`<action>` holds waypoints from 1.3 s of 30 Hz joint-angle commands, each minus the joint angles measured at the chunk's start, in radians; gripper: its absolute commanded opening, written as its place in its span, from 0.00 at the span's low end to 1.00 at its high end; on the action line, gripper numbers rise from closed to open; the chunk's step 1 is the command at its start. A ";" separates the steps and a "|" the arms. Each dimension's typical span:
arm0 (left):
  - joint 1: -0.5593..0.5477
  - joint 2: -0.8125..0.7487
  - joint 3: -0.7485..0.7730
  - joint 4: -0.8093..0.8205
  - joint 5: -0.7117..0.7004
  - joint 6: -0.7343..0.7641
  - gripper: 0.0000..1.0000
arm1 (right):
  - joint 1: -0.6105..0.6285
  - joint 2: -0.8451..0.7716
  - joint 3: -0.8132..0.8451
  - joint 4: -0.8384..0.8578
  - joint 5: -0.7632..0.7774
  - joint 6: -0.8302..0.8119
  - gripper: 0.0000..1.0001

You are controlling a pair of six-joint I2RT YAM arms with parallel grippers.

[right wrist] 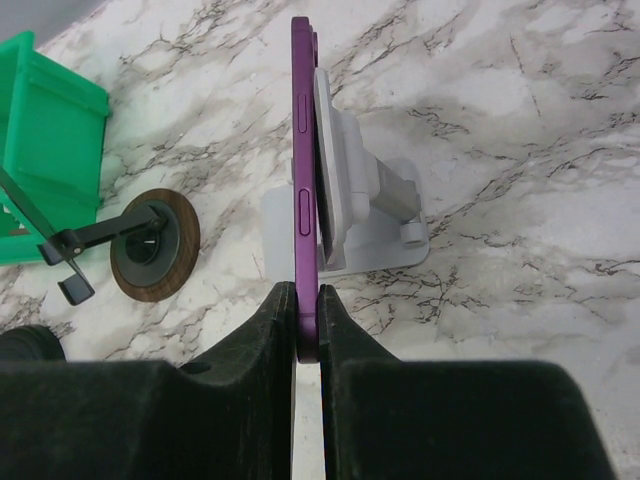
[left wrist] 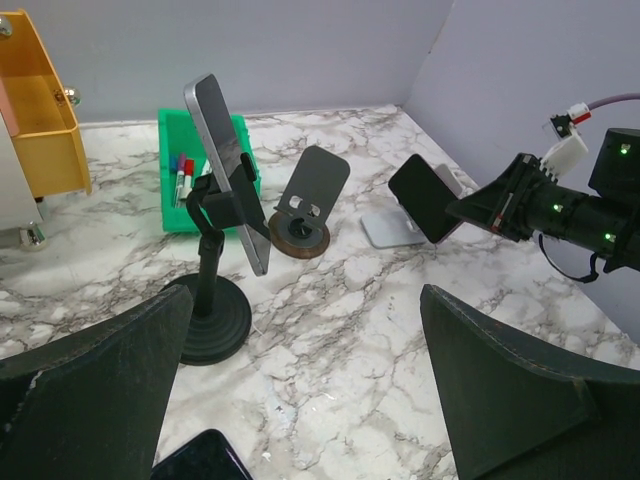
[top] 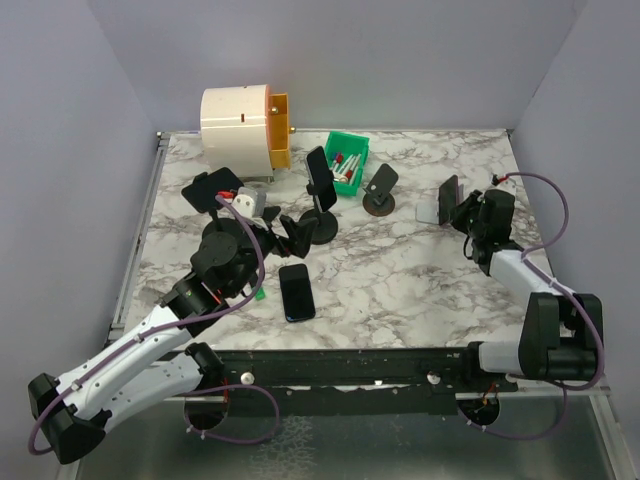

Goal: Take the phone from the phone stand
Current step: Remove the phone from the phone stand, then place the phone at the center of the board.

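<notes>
A purple phone (right wrist: 304, 180) stands on edge against the pad of a light grey phone stand (right wrist: 385, 215) at the table's right side. My right gripper (right wrist: 308, 300) is shut on the phone's near end, a finger pressed on each face. From above, the phone (top: 450, 195) and stand (top: 431, 212) sit just ahead of the right gripper (top: 462, 208). My left gripper (left wrist: 305, 300) is open over bare marble with nothing between its fingers, and it faces the purple phone (left wrist: 425, 200) from across the table.
A black pole stand (top: 322, 225) holds another phone (left wrist: 225, 180) near the table's middle. A green bin (top: 347, 160), a round wooden-base stand (top: 379, 190), a black phone lying flat (top: 296, 292) and a white and orange drawer unit (top: 245, 125) are also here.
</notes>
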 commanded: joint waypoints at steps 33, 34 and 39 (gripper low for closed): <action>-0.014 -0.092 -0.023 0.043 -0.039 0.053 0.96 | 0.104 -0.490 0.267 -0.228 -0.565 -0.004 0.00; -0.014 -0.107 -0.035 0.062 -0.031 0.054 0.96 | 0.115 -0.506 0.262 -0.208 -0.600 0.011 0.00; -0.014 -0.176 -0.084 0.210 0.162 0.012 0.98 | 0.153 -0.558 0.190 0.057 -0.796 0.201 0.00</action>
